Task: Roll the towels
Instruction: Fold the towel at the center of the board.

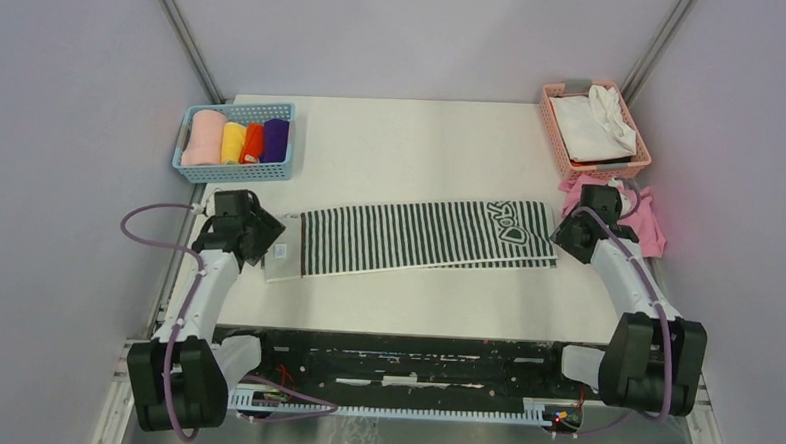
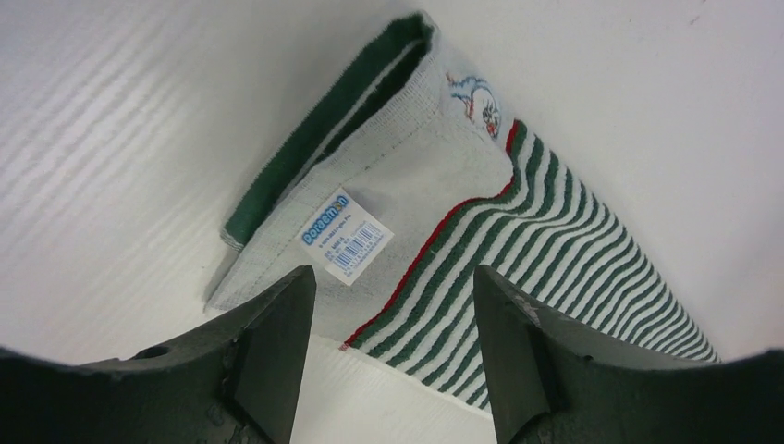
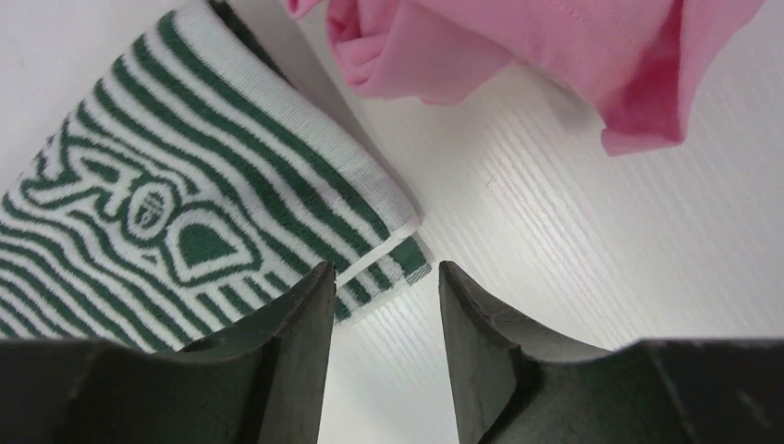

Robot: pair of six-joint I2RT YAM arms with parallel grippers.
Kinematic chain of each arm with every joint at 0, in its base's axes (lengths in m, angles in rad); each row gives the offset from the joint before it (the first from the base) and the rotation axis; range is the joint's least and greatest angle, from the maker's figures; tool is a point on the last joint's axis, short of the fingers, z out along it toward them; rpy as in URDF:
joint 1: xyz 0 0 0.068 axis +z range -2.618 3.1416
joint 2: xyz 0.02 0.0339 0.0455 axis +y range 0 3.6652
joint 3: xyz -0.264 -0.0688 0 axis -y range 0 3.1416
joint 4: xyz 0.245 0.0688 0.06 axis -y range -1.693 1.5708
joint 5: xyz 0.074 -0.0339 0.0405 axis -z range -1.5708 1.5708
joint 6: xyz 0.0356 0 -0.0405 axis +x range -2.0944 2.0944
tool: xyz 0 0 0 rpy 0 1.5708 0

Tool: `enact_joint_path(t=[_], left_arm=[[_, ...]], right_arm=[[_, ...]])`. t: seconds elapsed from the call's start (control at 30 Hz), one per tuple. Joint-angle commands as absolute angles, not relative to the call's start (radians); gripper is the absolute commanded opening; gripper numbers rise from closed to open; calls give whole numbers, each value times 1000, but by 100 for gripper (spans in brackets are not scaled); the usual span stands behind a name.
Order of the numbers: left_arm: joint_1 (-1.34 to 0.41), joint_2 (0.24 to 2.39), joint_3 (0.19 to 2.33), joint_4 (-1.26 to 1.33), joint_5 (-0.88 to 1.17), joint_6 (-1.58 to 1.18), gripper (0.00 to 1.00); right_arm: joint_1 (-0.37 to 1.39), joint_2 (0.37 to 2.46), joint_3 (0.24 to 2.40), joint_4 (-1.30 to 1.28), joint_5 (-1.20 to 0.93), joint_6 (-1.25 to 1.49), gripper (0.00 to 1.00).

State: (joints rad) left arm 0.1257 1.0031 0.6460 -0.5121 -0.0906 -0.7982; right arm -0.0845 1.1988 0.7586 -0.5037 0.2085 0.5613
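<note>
We see the striped towel (image 1: 423, 238) folded into a long strip across the worktop (image 1: 423, 133). The left gripper (image 2: 393, 287) and right gripper (image 3: 384, 277) hover open and empty at its ends. Next, we judge: grip one end and roll.

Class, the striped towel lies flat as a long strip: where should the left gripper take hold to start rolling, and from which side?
Probably grip the towel at its left end, the plain band bearing the label, coming down from above. The strip lies flat and its layers end there, under the open left gripper.
</note>
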Motion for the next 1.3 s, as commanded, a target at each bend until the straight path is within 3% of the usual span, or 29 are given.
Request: enact_joint_path(t=[0.0, 0.3, 0.53, 1.0, 1.27], left_arm=[[84, 1070, 663, -445, -38, -765, 70], [89, 1013, 620, -557, -285, -845, 73], [88, 973, 541, -603, -285, -943, 72], [89, 1052, 467, -517, -266, -999, 45], [88, 1100, 481, -533, -269, -994, 43]], right_arm=[[-162, 1276, 769, -435, 122, 599, 52], [-200, 1311, 710, -387, 105, 634, 52], [-199, 1292, 687, -373, 46, 658, 52], [-200, 1339, 716, -361, -83, 676, 49], [-200, 1339, 733, -372, -88, 675, 48]])
